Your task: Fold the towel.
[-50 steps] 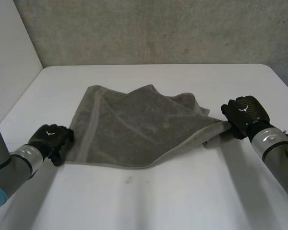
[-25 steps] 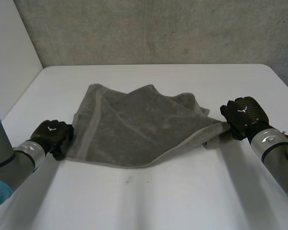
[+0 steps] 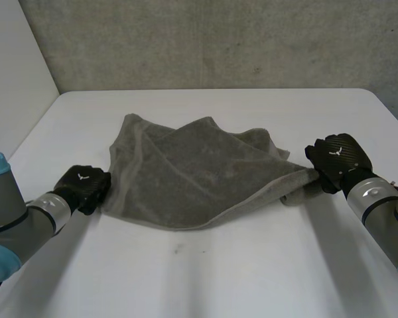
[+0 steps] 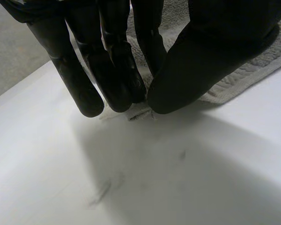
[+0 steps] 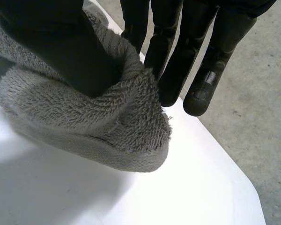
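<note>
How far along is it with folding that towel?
Early days. One flap already lies crookedly across the towel. The left hand pinches its near corner, the right hand a bunched corner on the other side. Bringing the edges together neatly is left to do.

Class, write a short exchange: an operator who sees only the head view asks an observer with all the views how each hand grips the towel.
Operator: Is the left hand actually holding the towel?
Observer: Yes. In its wrist view the thumb and straight fingers pinch the corner, and a scrap of it pokes out below the fingertips.
Operator: And the right hand?
Observer: Its thumb presses into a bunched roll of towel, with the fingers behind the roll.
</note>
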Robot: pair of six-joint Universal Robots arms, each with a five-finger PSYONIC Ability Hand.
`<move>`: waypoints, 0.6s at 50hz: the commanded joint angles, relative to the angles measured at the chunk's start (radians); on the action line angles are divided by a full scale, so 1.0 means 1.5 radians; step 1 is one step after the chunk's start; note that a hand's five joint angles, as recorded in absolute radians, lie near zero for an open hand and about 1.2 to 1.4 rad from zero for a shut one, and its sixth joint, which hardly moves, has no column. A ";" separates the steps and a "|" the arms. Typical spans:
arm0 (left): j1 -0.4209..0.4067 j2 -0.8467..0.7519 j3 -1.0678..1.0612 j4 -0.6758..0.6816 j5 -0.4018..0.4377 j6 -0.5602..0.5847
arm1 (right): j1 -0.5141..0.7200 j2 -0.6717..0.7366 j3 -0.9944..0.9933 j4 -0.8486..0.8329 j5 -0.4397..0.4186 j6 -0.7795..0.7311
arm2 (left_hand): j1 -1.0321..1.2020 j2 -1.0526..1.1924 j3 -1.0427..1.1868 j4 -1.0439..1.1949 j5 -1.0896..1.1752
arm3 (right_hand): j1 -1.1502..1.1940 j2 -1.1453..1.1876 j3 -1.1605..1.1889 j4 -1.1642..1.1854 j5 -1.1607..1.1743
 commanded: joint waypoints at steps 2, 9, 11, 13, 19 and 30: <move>0.000 0.012 -0.002 -0.005 0.008 -0.002 | -0.002 -0.001 -0.002 0.001 0.000 0.000 | 0.150 0.124 0.125 0.124 0.134 | 0.284 0.143 0.138 0.135 0.159; 0.001 0.045 -0.032 -0.007 0.001 0.002 | -0.003 -0.001 0.000 0.001 -0.001 0.002 | -0.217 -0.243 -0.242 -0.243 -0.232 | 0.284 0.143 0.138 0.135 0.159; 0.002 0.047 -0.041 -0.006 0.000 0.003 | -0.003 -0.001 0.000 0.001 -0.001 0.002 | -0.270 -0.296 -0.295 -0.296 -0.286 | 0.284 0.143 0.138 0.135 0.159; 0.003 0.049 -0.045 -0.005 0.001 0.003 | -0.003 -0.001 0.000 0.001 -0.001 0.002 | -0.271 -0.297 -0.296 -0.297 -0.286 | 0.284 0.143 0.138 0.135 0.159; 0.003 0.048 -0.052 0.000 0.000 0.004 | -0.003 -0.001 0.000 0.001 -0.001 0.002 | -0.280 -0.306 -0.306 -0.306 -0.296 | 0.284 0.143 0.138 0.135 0.159; 0.002 0.011 -0.024 0.002 0.001 0.004 | -0.001 -0.001 0.000 0.001 -0.001 0.000 | -0.273 -0.299 -0.298 -0.298 -0.288 | 0.284 0.143 0.138 0.135 0.159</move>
